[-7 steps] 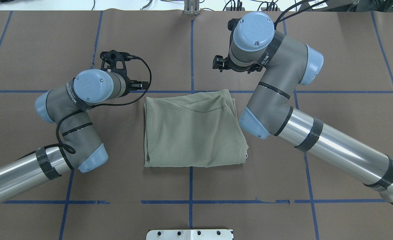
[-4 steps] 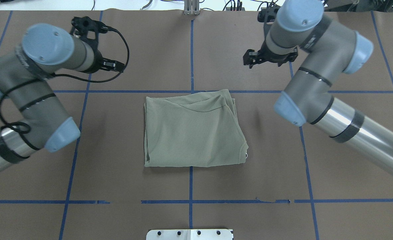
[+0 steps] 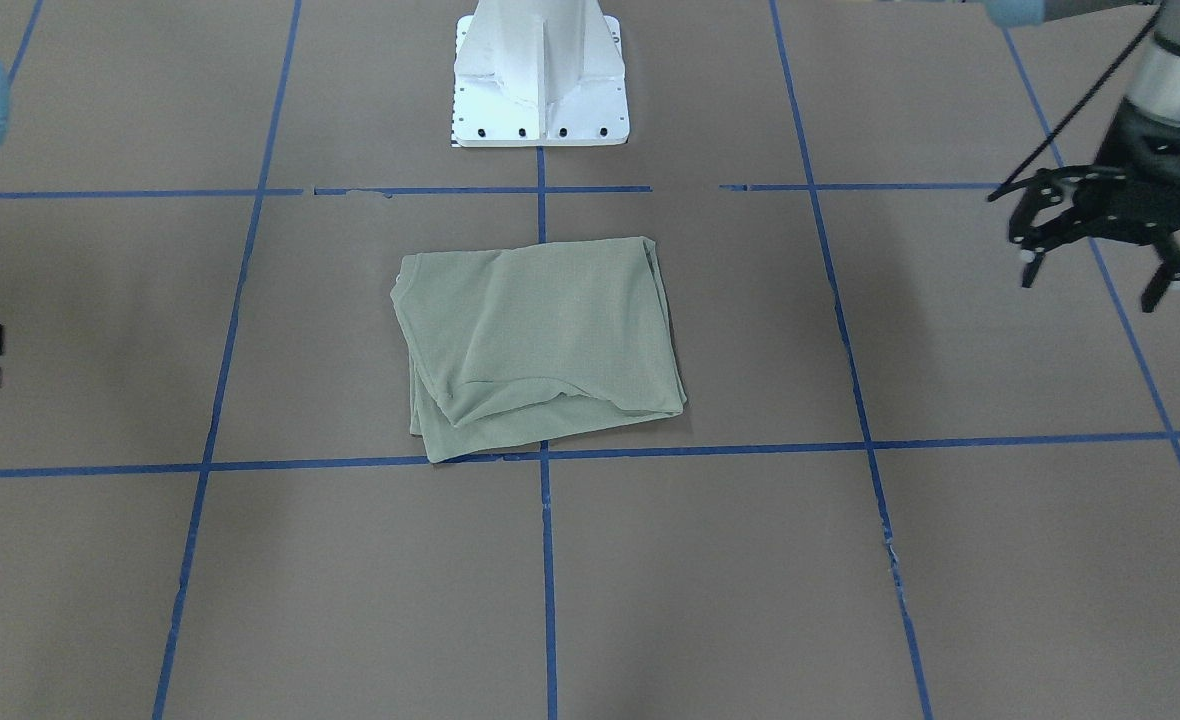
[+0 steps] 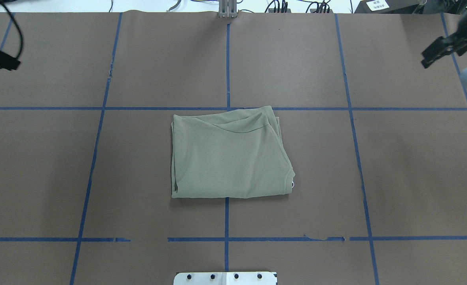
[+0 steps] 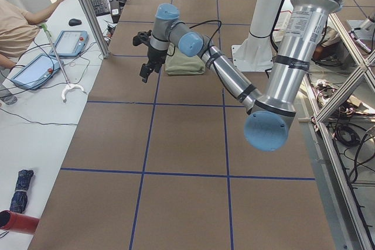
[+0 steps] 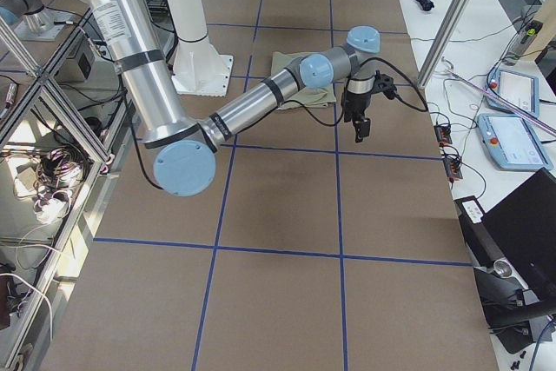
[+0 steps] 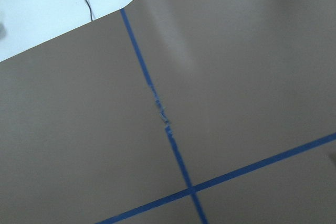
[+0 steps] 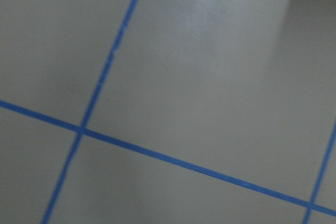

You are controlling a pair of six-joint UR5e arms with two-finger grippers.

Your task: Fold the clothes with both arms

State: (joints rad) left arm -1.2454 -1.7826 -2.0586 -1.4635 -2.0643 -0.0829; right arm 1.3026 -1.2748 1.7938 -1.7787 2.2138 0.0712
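A white metal plate (image 4: 225, 278) sits nearest. In the middle of the brown paper table (image 4: 146, 59), crossed by blue tape lines (image 4: 352, 118), the soft, ribbed green shirt (image 4: 229, 154) lies folded. Farther away, the left gripper (image 3: 1100, 272) is wide open and holds nothing. The right gripper (image 4: 443, 48) is too blurry to tell.

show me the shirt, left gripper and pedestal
sage-green shirt (image 4: 229, 158): overhead view, middle of top layer
left gripper (image 3: 1095, 278): front-facing view, midway between fingertips
white pedestal (image 3: 570, 120): front-facing view, its base plate

Shirt (image 4: 229, 158): I see it centred on the table (image 4: 59, 178).
Left gripper (image 3: 1100, 275): overhead, at the shirt's ten o'clock, well apart.
Right gripper (image 4: 441, 51): at two o'clock.
Pedestal (image 4: 225, 278): at six o'clock.
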